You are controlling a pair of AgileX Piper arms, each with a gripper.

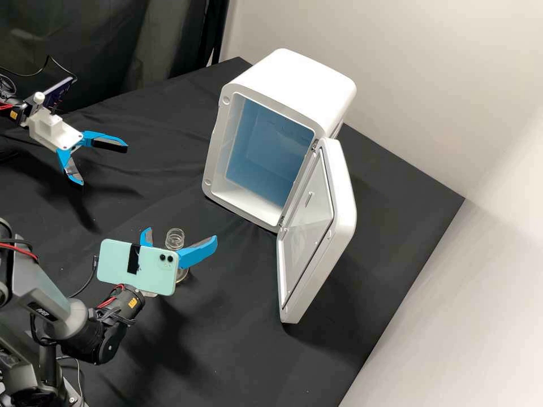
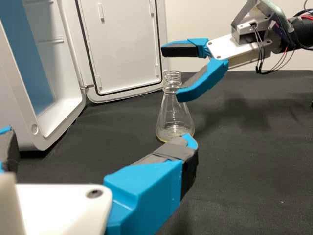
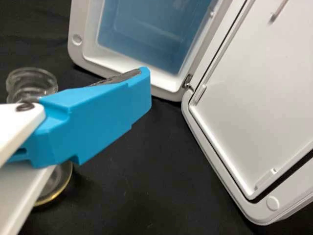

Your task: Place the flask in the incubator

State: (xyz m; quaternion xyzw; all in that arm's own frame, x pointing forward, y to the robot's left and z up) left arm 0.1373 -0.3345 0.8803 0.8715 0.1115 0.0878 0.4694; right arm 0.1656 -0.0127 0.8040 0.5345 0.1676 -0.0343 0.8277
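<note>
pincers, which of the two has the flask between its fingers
The right pincer, nearer the camera in the high view: its open fingers straddle the neck of the flask. The left pincer hangs open farther back, well apart from it.

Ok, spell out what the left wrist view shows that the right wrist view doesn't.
Left wrist view: the flask whole and upright on the bench, with the right pincer open, one finger on each side of the flask's neck. Right wrist view: the flask mostly hidden behind the right pincer, and a look straight into the blue chamber of the incubator. Both: the flask, the open incubator, the inner face of its door and the black bench.
</note>
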